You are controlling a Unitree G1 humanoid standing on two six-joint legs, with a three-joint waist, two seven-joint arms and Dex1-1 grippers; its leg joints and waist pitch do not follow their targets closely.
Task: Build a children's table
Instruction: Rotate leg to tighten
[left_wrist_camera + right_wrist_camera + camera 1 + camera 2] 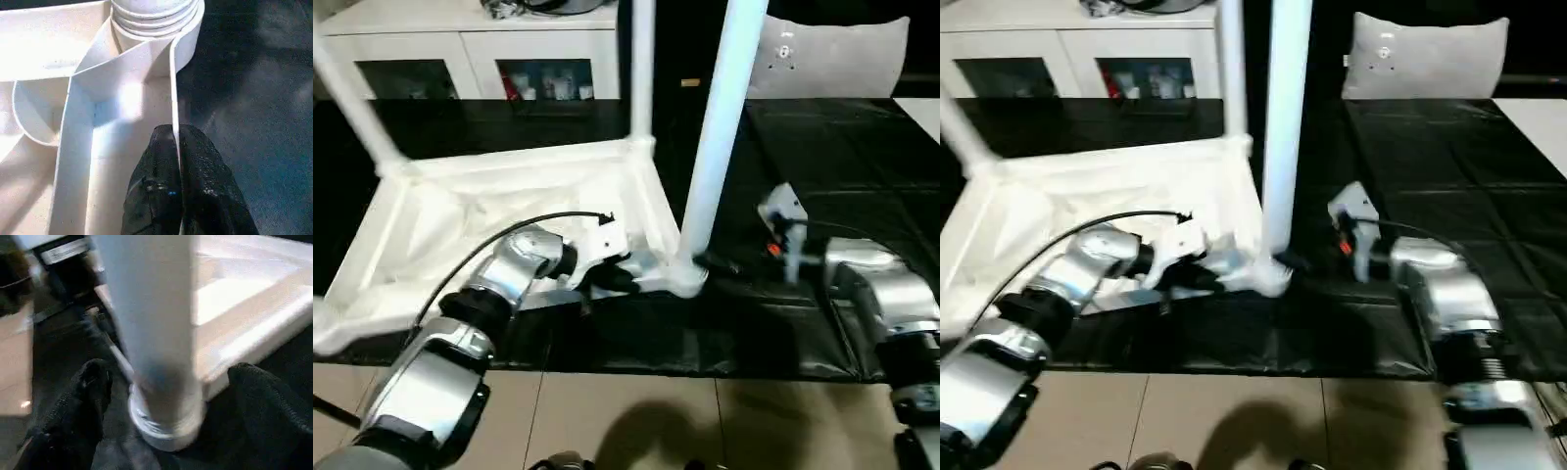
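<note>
Three white legs stand up from the inverted table top [509, 211], which lies ribbed side up on the black-covered work table [862, 166], its near right corner close to the table's front edge. At far left, one leg [352, 108] slants up out of the far left corner socket; further right a second leg [641, 69] rises from the far right corner; the third leg [720, 127], nearest the viewer, is seated in the near right corner socket [685, 277]. The left gripper [176, 147] is pinched tight on the thin upright side wall of the top just beside that socket, one black finger on each face of the wall. To the right, the right gripper [166, 382] stands spread wide, its fingers [93, 382] on either side of the foot of the nearest leg but apart from it, gripping nothing. The parts look like hollow moulded plastic: probably light, stiff enough to lift by one rim, yet smooth and likely to slip in a loose grasp; the long tubes would lever hard on their sockets if pushed near the upper end. The low end of a leg, just above the socket collar, appears the soundest hold for seating or twisting, and the thin wall serves for steadying the top. Behind stand a white cabinet [470, 49] with glass doors and, to the right, a grey cushion [832, 54]; neither is near the work. The upright legs themselves seem the main obstruction to any arm sweeping across the top.
</note>
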